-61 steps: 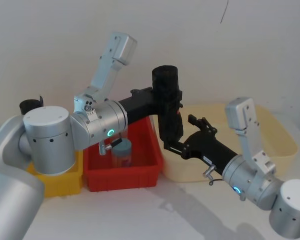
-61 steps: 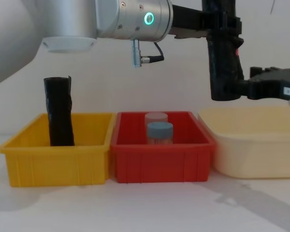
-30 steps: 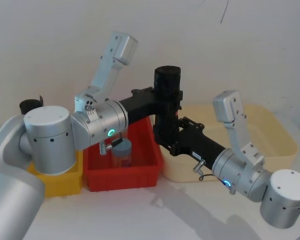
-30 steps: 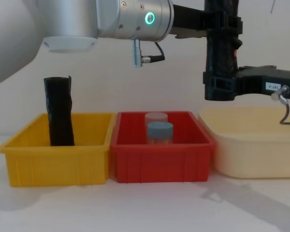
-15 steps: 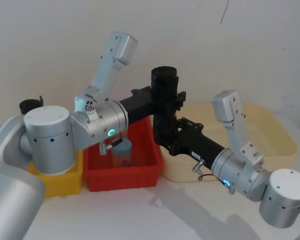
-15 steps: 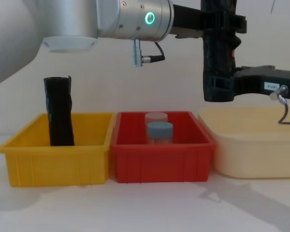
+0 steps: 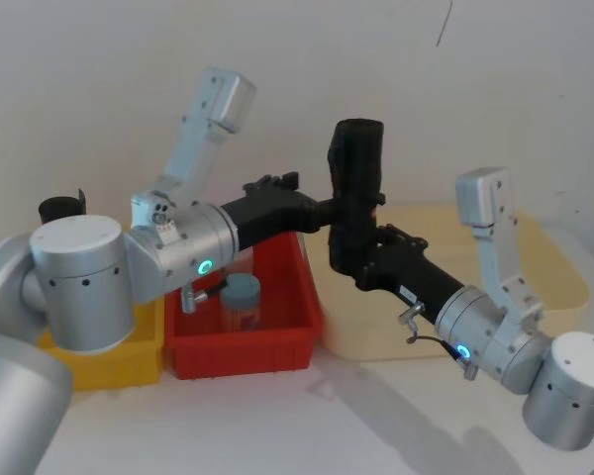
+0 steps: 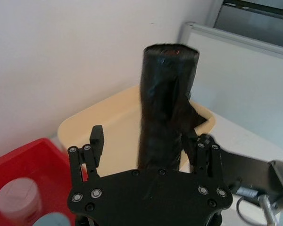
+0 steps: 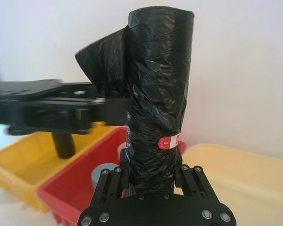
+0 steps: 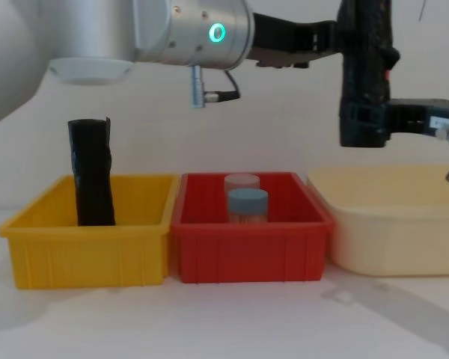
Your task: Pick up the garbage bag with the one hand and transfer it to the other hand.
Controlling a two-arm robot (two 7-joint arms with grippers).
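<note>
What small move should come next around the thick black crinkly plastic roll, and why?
Probably the left gripper should draw straight back from the black crinkly plastic roll. Its fingers stand open either side of it, while the right gripper is shut on the roll's lower end, holding it upright.

Garbage bag: upright, lower end clamped in the right gripper.
Left gripper: just left of the bag's middle.
Tub: beneath the right gripper.
Middle bin: below and to the left of the left gripper, holding two jars.
Outer bin: farther left of both grippers, holding a thinner roll.
</note>
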